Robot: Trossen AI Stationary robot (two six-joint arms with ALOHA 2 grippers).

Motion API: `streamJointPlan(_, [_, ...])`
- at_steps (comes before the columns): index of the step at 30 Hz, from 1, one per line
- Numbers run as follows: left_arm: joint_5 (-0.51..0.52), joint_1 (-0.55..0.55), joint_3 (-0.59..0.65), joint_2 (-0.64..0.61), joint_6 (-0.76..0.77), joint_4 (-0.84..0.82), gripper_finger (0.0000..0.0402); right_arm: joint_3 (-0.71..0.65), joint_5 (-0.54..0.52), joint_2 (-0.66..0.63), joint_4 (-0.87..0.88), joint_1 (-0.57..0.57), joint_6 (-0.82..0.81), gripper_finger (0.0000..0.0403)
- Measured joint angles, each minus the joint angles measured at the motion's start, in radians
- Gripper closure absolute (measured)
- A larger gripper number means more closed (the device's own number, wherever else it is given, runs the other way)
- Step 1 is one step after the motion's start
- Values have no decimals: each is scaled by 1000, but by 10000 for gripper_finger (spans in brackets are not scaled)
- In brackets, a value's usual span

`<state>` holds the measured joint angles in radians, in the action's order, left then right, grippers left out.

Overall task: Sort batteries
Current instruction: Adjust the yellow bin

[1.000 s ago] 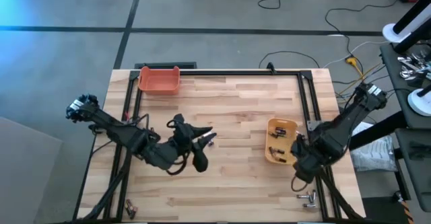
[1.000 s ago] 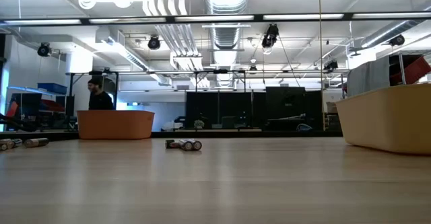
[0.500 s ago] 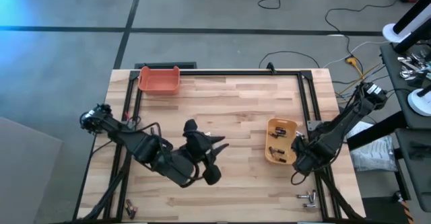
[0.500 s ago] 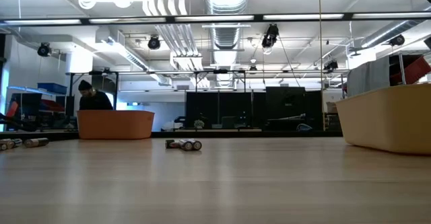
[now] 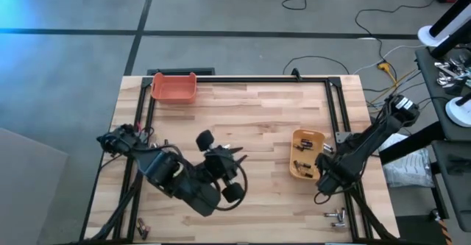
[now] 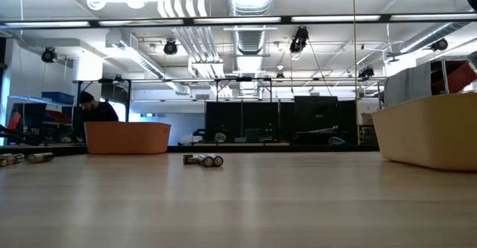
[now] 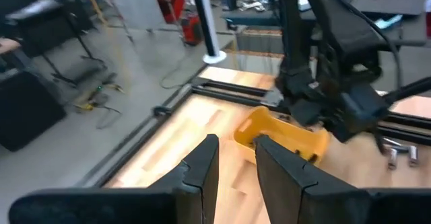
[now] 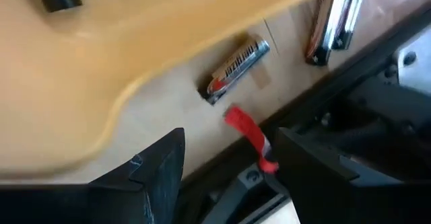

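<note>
My left gripper (image 5: 234,157) hangs above the middle of the table and points toward the yellow bin (image 7: 283,133). Its fingers stand a little apart (image 7: 236,143), and nothing shows between them. My right gripper (image 5: 324,182) points down at the yellow bin's (image 5: 294,138) near right corner, open (image 8: 229,140). Below it a silvery battery (image 8: 236,66) lies on the wood against the bin's outer wall. Two more batteries (image 8: 333,19) lie a little farther off. Dark batteries (image 5: 303,155) lie inside the yellow bin. Two batteries (image 6: 203,159) lie mid-table.
An orange bin (image 5: 174,87) stands at the far left corner. Loose batteries lie by the near left edge (image 5: 140,226) and the near right edge (image 5: 337,215). A black frame rail (image 5: 342,138) runs beside the yellow bin. A person (image 6: 93,110) shows in the room behind.
My left arm has risen and swung its gripper a little toward the table's right edge and the yellow bin. My right gripper has sunk toward the table beside the yellow bin. The batteries mid-table have stayed where they were.
</note>
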<state>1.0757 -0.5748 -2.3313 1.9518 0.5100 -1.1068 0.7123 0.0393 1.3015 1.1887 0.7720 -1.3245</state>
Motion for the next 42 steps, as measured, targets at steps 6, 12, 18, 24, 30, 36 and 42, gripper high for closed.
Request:
streamJointPlan(6, [16,-6,-25,-19,8,-42,322,0,-58,-4,-142,2,-46,182])
streamJointPlan(12, [15,-9,-24,-23,24,-43,322,6,-52,-28,-107,-12,-70,182])
streamJointPlan(18, [-22,-27,-9,-23,61,-52,322,23,82,-32,-176,13,-85,182])
streamJointPlan(24, [-103,-22,62,-9,141,-100,322,23,28,-29,-500,0,-305,190])
streamJointPlan(30, [-85,16,140,-12,177,-108,322,23,-118,-29,-495,-75,-449,195])
streamJointPlan(36, [-115,57,146,-13,109,-108,322,22,-129,-30,-298,-175,-396,199])
streamJointPlan(42, [-117,55,146,-13,101,-131,322,19,-115,-32,-36,-275,-258,202])
